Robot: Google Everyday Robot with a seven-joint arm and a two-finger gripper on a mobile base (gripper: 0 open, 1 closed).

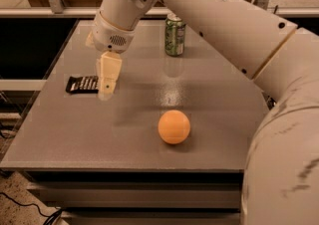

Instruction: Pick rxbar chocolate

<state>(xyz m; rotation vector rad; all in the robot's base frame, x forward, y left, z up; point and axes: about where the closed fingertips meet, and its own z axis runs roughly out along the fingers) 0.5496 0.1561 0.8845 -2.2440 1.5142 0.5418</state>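
The rxbar chocolate (80,84) is a flat black bar with pale print, lying on the grey table (209,99) near its left edge. My gripper (106,88) hangs pointing down from the white arm, right at the bar's right end and covering that end. Whether it touches the bar cannot be told. Nothing shows held in it.
A green drink can (175,34) stands upright at the back middle of the table. An orange ball (174,126) rests in front, right of centre. My large white arm (234,30) crosses the upper right of the view. The table's left edge lies close to the bar.
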